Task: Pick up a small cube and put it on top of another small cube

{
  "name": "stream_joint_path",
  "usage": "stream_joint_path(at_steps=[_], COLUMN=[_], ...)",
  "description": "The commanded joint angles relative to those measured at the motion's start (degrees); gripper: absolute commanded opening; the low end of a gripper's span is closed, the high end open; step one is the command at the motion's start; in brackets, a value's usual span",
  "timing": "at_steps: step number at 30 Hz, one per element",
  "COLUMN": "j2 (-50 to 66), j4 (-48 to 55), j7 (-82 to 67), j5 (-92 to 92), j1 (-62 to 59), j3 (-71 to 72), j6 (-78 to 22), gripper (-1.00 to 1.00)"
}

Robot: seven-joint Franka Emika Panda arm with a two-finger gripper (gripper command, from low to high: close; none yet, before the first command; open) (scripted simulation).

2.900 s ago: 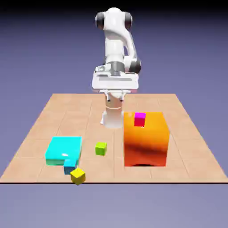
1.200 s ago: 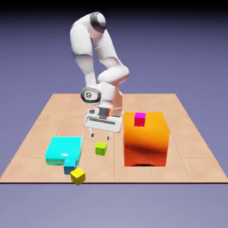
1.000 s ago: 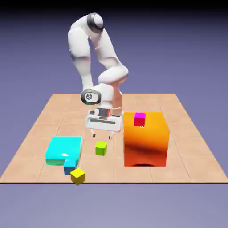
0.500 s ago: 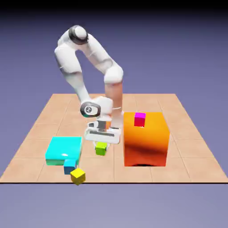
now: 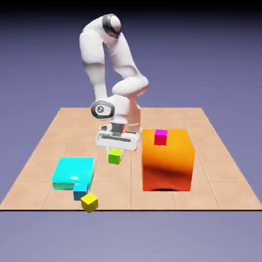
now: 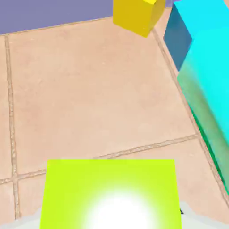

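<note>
Over at the exterior view, I have the hand [image 5: 115,152] clamped on the lime-green cube [image 5: 114,156], and the cube is up off the desk [image 5: 215,179], hanging right under the white arm [image 5: 130,87]! Down on the exterior view's left sits the flat cyan block [image 5: 73,173], and at its near edge I see the teal-blue cube [image 5: 80,192], my other task cube, with nothing stacked on it. Just beside that, nearer the camera, is the yellow cube [image 5: 89,202], turned corner-on. Across to the exterior view's right stands the big orange block [image 5: 167,161], with the magenta cube [image 5: 160,137] showing against its upper part.

Onto the hand view now, and the lime-green cube looms large at the bottom edge, a white glare on its face, hiding most of my fingertips. Up at the top is the yellow cube, and in the upper right the teal-blue cube and the cyan block, both partly cut off by the frame.
</note>
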Motion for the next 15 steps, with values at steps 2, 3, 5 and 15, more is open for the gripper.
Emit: stream_joint_path(at_steps=[2,3,5,15], j2=[1.3,1.9,3.2,9.6], j4=[0.6,1.0,1.6,4.8], j7=[-2.9,-4.4,-7.3,-22.0], j5=[3.5,5.3,8.8,26.5], j1=[-4.1,-6.1,-10.2,-30.5], j3=[4.2,6.2,10.4,31.2], j6=[0.8,1.2,2.1,6.3], gripper=[-1.0,-1.0,-1.0,-1.0])
